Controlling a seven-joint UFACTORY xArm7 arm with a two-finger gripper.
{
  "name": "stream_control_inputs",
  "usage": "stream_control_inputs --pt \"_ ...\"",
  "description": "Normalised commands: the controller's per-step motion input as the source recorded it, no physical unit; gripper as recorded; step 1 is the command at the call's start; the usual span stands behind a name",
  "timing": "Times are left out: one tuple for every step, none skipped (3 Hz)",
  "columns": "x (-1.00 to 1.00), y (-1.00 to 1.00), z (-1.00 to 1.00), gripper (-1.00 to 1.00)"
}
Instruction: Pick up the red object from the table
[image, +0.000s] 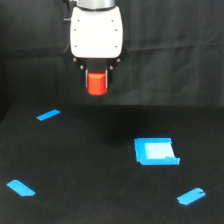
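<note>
Between the dark fingers of the gripper (97, 80) sits the red object (97, 83), clamped and lifted clear of the table (90, 165), well above its black surface. It looks like a small, rigid, matte block, probably light and not fragile; its short flat sides seem the sensible place to squeeze, and that is where the fingers appear to press. Above the gripper, the white arm body points straight down, upright rather than tilted. Far below and to the gripper's lower right in the exterior view lies a blue square piece (156, 151); blue tape strips (48, 115) lie scattered lower down.
</note>
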Motion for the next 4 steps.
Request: stream_control_inputs --pt "-0.03 -0.02 0.17 -0.99" --pt "-0.02 -0.04 0.15 -0.99" --pt "-0.02 -0.05 0.19 -0.99" --pt "-0.01 -0.05 0.16 -0.99"
